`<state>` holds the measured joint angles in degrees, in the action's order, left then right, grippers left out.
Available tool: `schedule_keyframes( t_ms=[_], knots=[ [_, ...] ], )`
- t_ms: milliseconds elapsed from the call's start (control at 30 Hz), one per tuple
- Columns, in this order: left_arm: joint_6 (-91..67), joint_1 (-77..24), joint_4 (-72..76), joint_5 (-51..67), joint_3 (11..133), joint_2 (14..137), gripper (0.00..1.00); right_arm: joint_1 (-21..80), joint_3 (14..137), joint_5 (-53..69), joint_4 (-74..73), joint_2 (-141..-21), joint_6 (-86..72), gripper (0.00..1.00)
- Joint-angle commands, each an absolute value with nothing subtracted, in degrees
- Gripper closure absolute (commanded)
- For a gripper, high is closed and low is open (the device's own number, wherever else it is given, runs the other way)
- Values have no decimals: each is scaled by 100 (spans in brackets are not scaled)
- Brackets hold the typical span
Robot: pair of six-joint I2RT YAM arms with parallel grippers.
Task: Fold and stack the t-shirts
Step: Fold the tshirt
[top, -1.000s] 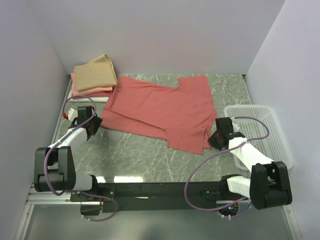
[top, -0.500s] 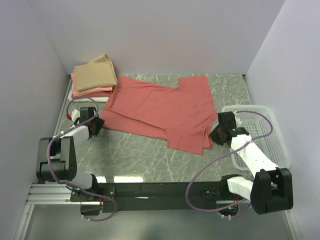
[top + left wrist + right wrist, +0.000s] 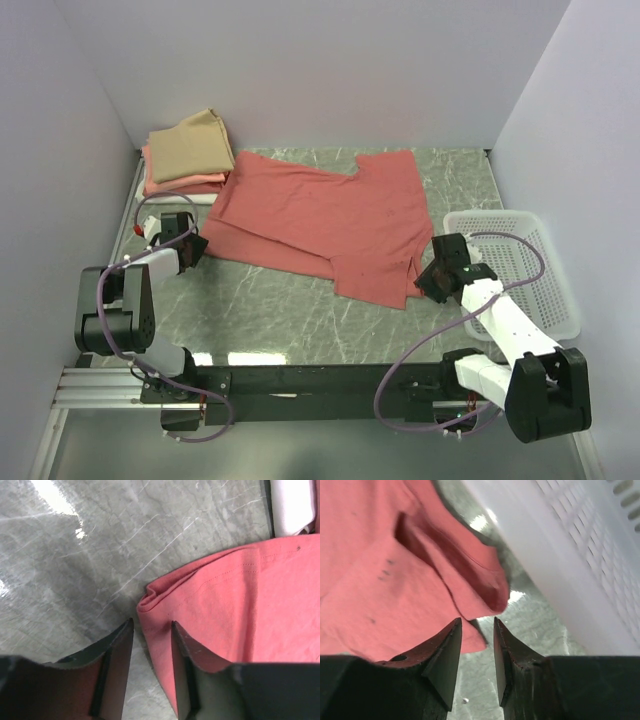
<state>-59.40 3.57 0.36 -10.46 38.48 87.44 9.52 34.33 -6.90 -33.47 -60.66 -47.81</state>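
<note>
Both arms have shifted a little over the last second: the left arm's shoulder has shifted slightly to the right, and the right arm has stretched out from its base, while each tool stays at the same end of the cloth.

The left tool (image 3: pixel 190 248) reaches low to the lower left corner of the salmon-red t-shirt (image 3: pixel 320 215). In its wrist view its fingers (image 3: pixel 117 655) stand a little apart, with the rolled hem lying in the gap. The right tool (image 3: pixel 432 278) sits at the shirt's lower right corner, fingers likewise narrowly parted and the cloth's edge just at their tips. Whether either tip touches the fabric is hard to say.

Five t-shirts show. One, salmon-red, lies spread and partly folded across the middle of the worktop (image 3: pixel 280 310). Four are stacked at the upper left: a tan one (image 3: pixel 195 145) on top, a salmon-pink one (image 3: pixel 165 183) below it, then a red one and a white one (image 3: pixel 295 505) at the bottom. The stack touches the spread shirt's upper left corner.

One white perforated basket (image 3: pixel 497 216) stands at the right, just beside the right tool.
</note>
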Motion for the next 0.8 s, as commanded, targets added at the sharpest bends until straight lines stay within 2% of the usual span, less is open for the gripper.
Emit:
schedule_keyframes(
  t_ms=[0, 200, 767],
  knots=[
    [-5880, 369, 88, -1107, 3955, 8877, 60, 1011, 3322, -729, -3243, -6117, -4895, 61],
    [-5880, 369, 123, -1072, 3955, 8912, 73, 1151, 3375, -879, -3120, -6477, -4948, 58],
    [-5906, 369, 53, -1011, 4061, 8859, 83, 1371, 3480, -1195, -3182, -6864, -5335, 53]
  ],
)
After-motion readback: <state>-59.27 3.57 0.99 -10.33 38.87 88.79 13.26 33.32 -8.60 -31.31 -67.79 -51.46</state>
